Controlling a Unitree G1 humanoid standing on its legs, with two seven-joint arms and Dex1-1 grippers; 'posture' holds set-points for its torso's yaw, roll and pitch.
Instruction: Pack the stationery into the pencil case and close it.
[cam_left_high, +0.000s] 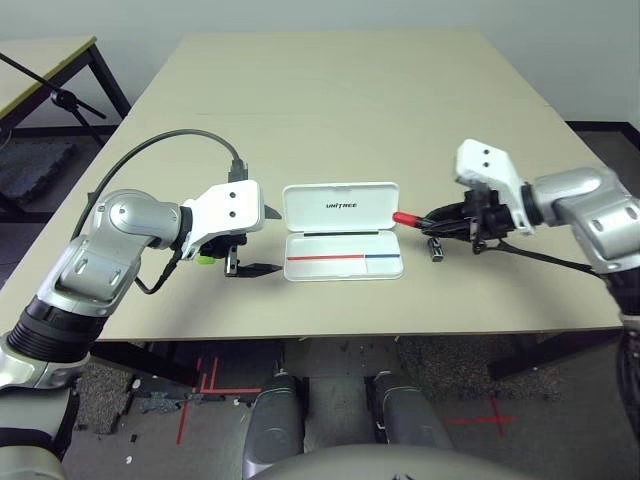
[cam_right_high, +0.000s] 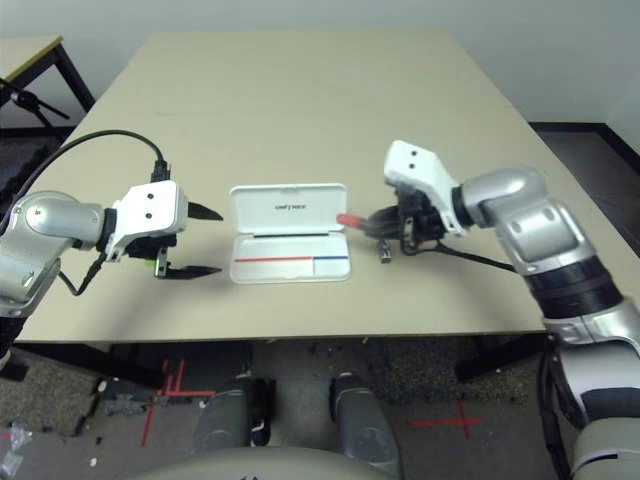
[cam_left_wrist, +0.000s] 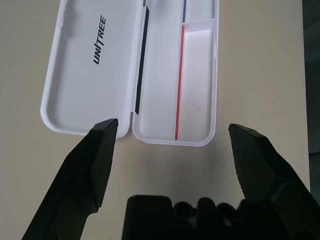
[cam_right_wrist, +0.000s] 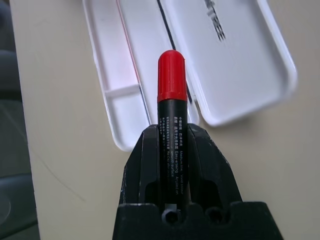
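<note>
One broad, beige rectangular table filled most of the left eye view, its far edge near the top of the frame. The silver, white-cuffed left arm reached in from the lower left, and the similar right arm came in from the right side.

At the frame's centre, the flat white hard-plastic pencil case lay open on the table, its rounded lid laid back on the upper side with dark UNITREE lettering, and a red-and-blue stripe running through its compartmented lower half.

Just left of the case, the black two-fingered left gripper had its fingers spread wide with nothing between them. Right of the case, the black two-fingered right gripper was closed around the black barrel of a red-capped cylindrical marker, the cap pointing towards the case near its right edge.

A lime-green piece showed partly beneath the left gripper, left of centre. Smallest, a small black-and-silver piece lay on the table right of the case, just below the right gripper in the frame.
</note>
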